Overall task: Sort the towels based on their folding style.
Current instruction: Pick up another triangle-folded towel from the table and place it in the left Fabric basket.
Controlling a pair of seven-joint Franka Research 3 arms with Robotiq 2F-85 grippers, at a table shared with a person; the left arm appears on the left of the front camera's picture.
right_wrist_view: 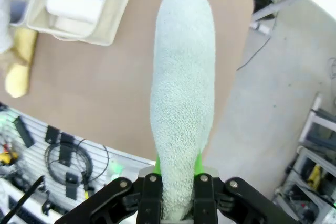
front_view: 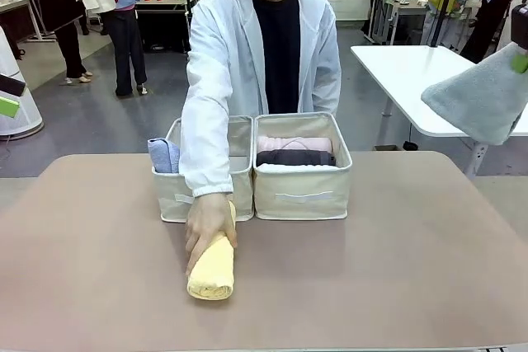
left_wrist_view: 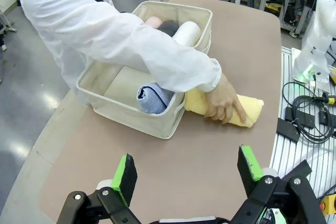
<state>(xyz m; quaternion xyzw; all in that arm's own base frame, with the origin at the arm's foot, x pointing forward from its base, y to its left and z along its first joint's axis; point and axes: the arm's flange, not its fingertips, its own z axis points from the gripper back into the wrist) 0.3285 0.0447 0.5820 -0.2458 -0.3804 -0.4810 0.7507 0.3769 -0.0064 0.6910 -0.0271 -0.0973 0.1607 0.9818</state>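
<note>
At the left, the left gripper [left_wrist_view: 187, 169] hangs over the table with its jaws wide apart and empty. Ahead of it the left bin [front_view: 169, 195] holds a blue towel [front_view: 163, 154]. In front of that bin the person's hand [front_view: 208, 222] rests on the yellow roll [front_view: 213, 269], which lies on the table. If the arm goes for that roll now, I think it could nip the fingers.

The right bin [front_view: 302, 191] holds the pink roll [front_view: 294, 143], charcoal roll [front_view: 295, 157] and white roll [left_wrist_view: 187, 32].

High at the far right, the right gripper [right_wrist_view: 177, 166] is clamped on one end of the grey-green towel [front_view: 483, 96]. Held by that little, the soft fold could sag open or slip out. Its place looks to be the left bin, and the person's sleeve lies across that bin, so a bump seems possible.

I can read no brand or writing. The strips on the bin fronts look blank.
</note>
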